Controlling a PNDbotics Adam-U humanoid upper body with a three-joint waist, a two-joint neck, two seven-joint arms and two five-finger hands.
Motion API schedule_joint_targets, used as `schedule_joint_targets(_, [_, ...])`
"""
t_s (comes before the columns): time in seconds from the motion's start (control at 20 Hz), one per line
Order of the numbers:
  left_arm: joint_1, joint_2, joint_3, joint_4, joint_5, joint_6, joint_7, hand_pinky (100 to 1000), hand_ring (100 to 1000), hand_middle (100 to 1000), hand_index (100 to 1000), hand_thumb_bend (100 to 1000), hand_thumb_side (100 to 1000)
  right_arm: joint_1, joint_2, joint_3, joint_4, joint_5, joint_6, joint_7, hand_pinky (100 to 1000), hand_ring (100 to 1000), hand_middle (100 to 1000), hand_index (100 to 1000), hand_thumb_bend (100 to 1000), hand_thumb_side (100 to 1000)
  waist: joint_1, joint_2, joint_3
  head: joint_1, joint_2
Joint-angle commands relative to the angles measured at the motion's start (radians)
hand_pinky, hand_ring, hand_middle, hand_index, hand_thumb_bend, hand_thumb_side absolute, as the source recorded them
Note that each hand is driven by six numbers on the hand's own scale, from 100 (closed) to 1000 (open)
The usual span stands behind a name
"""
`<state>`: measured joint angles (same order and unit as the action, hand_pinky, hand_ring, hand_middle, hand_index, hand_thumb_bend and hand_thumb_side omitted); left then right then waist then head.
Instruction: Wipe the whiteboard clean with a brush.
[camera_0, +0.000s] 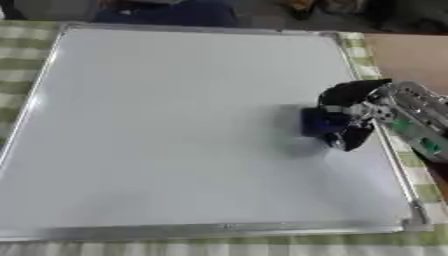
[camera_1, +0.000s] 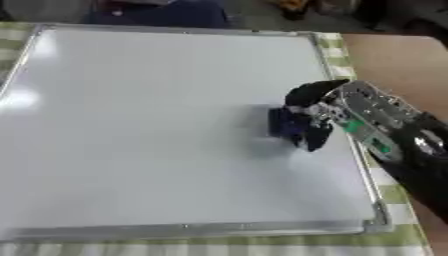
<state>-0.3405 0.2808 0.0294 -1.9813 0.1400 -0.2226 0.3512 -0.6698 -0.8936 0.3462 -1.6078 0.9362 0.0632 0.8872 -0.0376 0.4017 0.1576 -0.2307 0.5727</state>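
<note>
A large whiteboard (camera_0: 166, 125) with a silver frame lies flat and fills most of both eye views; its surface looks blank white. My right hand (camera_0: 350, 112) comes in from the right edge and sits over the board's right side. Its fingers are curled round a dark blue brush (camera_0: 317, 122), which rests on the board. My left hand shows in neither view.
The board lies on a green-and-white checked cloth (camera_0: 19, 50) that shows along the left, right and near edges. Bare brown tabletop (camera_0: 407, 55) lies at the far right. Dark shapes sit beyond the board's far edge.
</note>
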Motion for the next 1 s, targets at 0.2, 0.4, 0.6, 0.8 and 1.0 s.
schedule_joint_targets(0.2, [-0.013, 0.018, 0.004, -0.019, 0.002, -0.002, -0.003, 661, 783, 768, 830, 280, 1000, -0.029, -0.006, -0.006, 0.081, 0.066, 0.013, -0.015, 545, 786, 532, 287, 100, 156, 0.006, -0.009, 0.004, -0.003, -0.010])
schedule_joint_targets(0.4, [-0.014, 0.019, 0.004, -0.019, 0.002, -0.003, -0.003, 661, 783, 768, 830, 279, 1000, -0.049, 0.006, -0.008, 0.135, 0.092, 0.015, -0.022, 546, 788, 534, 289, 100, 155, 0.008, -0.006, 0.007, -0.005, -0.013])
schedule_joint_targets(0.6, [-0.014, 0.019, 0.005, -0.019, 0.001, -0.002, -0.002, 661, 784, 769, 830, 278, 1000, -0.065, 0.017, -0.020, 0.189, 0.114, 0.023, -0.033, 548, 790, 536, 290, 100, 155, 0.009, -0.002, 0.007, -0.007, -0.015])
schedule_joint_targets(0.8, [-0.015, 0.019, 0.004, -0.019, 0.000, -0.003, -0.002, 661, 783, 769, 830, 278, 1000, -0.082, 0.028, -0.030, 0.236, 0.143, 0.027, -0.049, 548, 792, 538, 292, 100, 156, 0.010, 0.000, 0.007, -0.010, -0.016])
schedule_joint_targets(1.0, [-0.014, 0.018, 0.004, -0.019, -0.001, -0.003, -0.002, 661, 784, 769, 830, 278, 1000, -0.097, 0.038, -0.037, 0.272, 0.178, 0.036, -0.072, 547, 794, 540, 292, 100, 160, 0.011, 0.001, 0.008, -0.011, -0.019])
